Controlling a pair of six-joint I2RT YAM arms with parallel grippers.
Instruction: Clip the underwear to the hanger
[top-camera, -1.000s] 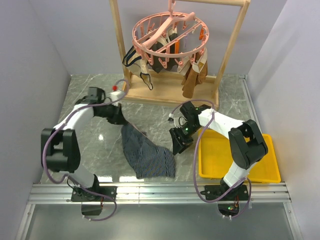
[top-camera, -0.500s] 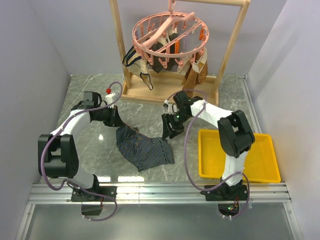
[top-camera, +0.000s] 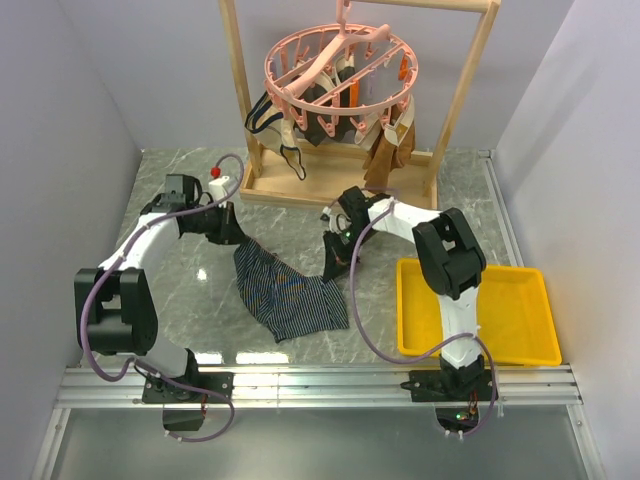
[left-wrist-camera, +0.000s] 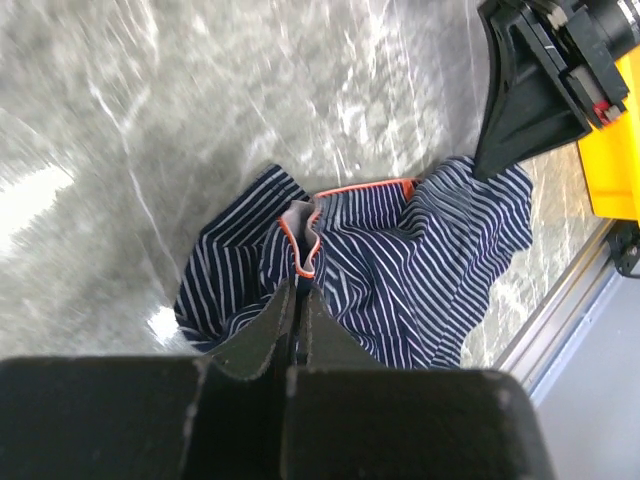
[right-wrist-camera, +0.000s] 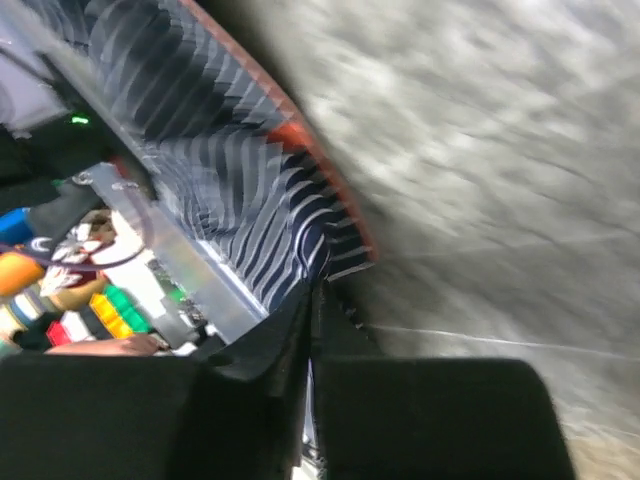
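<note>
Grey marble table (top-camera: 190, 300): underwear (top-camera: 292, 298), tray (top-camera: 510, 320), rack (top-camera: 290, 190)

Both arms have the same build. Glossy white shells cover the long links of the left arm (top-camera: 150, 238) and the right arm (top-camera: 405, 217), with chunky matt black joint housings between them. A thin mauve-grey cable (top-camera: 232, 158) loops loosely along each arm. A small white, red-tipped stub (top-camera: 216, 178) sits by the left wrist. The left gripper (left-wrist-camera: 297, 290) and right gripper (right-wrist-camera: 312, 290) have matt black fingers (left-wrist-camera: 262, 335) that taper like wedges.
</note>
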